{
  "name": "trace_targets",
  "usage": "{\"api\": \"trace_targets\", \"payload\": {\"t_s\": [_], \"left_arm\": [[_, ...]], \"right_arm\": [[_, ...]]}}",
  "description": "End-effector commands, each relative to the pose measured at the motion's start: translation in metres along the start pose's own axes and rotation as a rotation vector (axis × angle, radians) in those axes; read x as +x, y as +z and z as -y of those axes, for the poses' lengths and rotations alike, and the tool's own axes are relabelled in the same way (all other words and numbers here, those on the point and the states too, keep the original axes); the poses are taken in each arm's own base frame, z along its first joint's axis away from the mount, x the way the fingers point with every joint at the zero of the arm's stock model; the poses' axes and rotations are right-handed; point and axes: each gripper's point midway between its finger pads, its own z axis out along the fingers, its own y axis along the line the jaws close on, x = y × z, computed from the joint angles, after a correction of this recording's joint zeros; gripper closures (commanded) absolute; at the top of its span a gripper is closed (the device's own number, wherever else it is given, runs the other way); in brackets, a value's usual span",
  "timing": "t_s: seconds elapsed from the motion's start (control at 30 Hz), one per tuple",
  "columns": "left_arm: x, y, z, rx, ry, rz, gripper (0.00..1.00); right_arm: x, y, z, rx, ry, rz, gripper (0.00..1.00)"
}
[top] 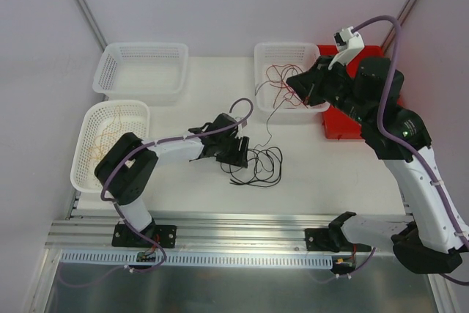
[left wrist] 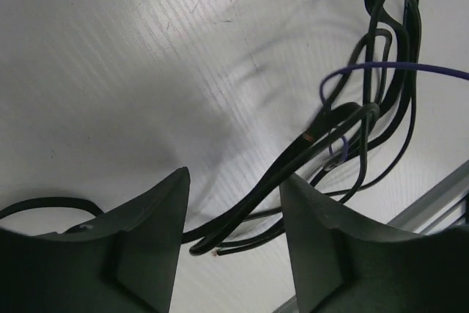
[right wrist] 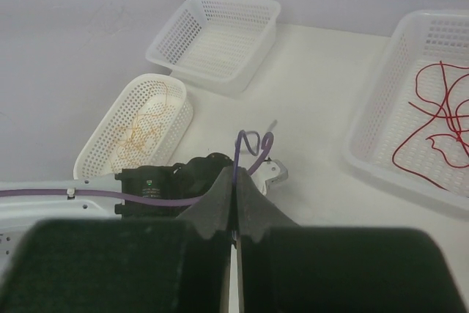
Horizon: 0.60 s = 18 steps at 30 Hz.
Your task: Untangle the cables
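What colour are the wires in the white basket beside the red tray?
Red; the thin curly wires show best in right wrist view.

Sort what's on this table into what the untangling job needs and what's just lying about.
Job: black cables; purple cable, pinched in the right end effector; red cables; yellow-orange cables; left end effector, open over the black cables.
Lying about: empty white basket; red tray.

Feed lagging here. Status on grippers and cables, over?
Left gripper open, over black cables. Right gripper shut on purple cable, raised. Purple loops among the black ones, not free.
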Motion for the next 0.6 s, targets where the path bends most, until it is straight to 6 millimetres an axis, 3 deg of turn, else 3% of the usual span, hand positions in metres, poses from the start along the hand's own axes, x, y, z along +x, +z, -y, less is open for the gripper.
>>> {"api": "trace_targets", "payload": {"t_s": [0.0,0.07,0.13,0.23,0.43,0.57], "left_arm": [[-0.017,0.005,0.009,0.012,0.008,0.057,0.5],[-0.014,0.002,0.008,0.007,0.006,0.058,0.85],[-0.002,-0.002,-0.002,-0.022,-0.001,0.053,0.99],[0.004,-0.015,-0.013,-0.067,-0.018,0.08,1.0],[0.048,-0.036,-0.058,-0.23,-0.1,0.032,1.0],[0.063,-0.051,-0.082,-0.308,-0.195,0.028,1.0]], "right_arm": [[-0.009,-0.009,0.004,0.024,-0.049,0.032,0.99],[-0.013,-0.013,0.011,0.051,-0.073,0.043,0.99],[-0.019,-0.018,0.028,0.132,-0.076,0.066,0.99],[-0.029,-0.029,0.049,0.221,-0.12,0.09,0.99],[-0.058,-0.059,0.096,0.418,-0.148,0.17,0.99],[-0.076,-0.076,0.111,0.494,-0.156,0.215,0.99]]}}
